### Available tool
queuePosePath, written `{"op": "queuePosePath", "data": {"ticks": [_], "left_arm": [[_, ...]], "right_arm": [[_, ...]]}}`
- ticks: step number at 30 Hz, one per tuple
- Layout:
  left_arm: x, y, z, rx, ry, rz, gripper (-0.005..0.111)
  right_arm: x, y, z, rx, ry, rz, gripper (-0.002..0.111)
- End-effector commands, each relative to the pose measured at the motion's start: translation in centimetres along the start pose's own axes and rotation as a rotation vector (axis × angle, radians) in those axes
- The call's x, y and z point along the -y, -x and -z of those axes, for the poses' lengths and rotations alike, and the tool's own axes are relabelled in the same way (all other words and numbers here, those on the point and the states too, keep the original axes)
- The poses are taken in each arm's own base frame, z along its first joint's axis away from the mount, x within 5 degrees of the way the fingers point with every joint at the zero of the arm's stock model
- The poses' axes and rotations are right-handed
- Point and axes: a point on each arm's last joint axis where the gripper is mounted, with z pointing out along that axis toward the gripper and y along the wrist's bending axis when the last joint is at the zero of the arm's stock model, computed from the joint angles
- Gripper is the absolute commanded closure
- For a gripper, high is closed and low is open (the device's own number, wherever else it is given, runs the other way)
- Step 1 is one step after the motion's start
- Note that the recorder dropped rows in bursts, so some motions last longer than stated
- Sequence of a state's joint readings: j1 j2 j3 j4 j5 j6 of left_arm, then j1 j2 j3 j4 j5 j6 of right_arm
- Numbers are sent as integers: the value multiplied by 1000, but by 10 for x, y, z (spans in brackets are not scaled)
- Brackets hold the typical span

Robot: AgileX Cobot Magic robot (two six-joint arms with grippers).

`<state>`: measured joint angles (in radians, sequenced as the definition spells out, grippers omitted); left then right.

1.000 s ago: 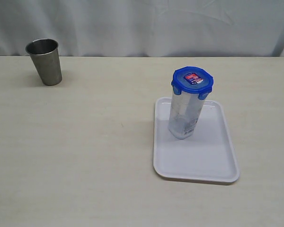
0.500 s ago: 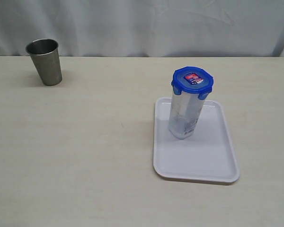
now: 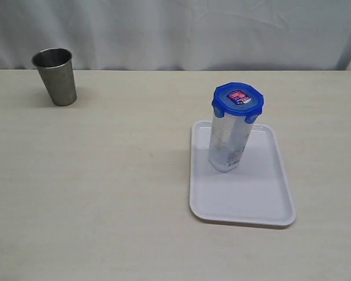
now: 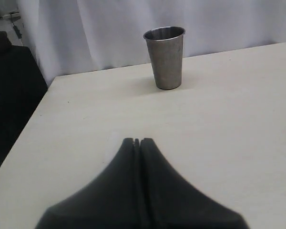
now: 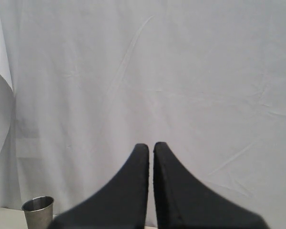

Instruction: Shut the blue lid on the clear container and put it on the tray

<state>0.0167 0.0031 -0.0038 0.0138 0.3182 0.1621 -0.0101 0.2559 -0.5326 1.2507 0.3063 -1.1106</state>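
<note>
Standing on one tray point(image 3: 245, 199), one clear container point(image 3: 228, 146) wears one blue lid point(image 3: 238, 100), left tool point(image 4: 137, 141) and right tool point(image 5: 150, 145) pressed together.

Soft even light, faint shadows, sharp focus

1. The table point(image 3: 105, 175) fills the exterior view below a curtain point(image 3: 175, 32), which runs along the top behind it.
2. The tray point(image 3: 245, 202) lies on the table right of centre, in the lower half of the frame.
3. The container point(image 3: 227, 146) stands upright on the tray's far half, towards its left side.
4. The lid point(image 3: 237, 98) sits on top of the container.
5. The cup point(image 3: 55, 76) stands upright on the table in the upper left, near the far edge and well apart from the tray.
</note>
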Motion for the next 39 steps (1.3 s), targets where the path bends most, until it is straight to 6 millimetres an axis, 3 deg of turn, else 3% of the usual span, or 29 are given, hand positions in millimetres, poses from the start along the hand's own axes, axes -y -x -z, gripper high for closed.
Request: {"op": "queuePosePath", "data": {"ticks": [1,39], "left_arm": [[0,-1,0,4,1,99,107],[0,-2,0,-8,3,52,107]], "right_arm": [[1,-1,1,2,-7,-7,104],[1,-1,1,2,-7,-7,104]]}}
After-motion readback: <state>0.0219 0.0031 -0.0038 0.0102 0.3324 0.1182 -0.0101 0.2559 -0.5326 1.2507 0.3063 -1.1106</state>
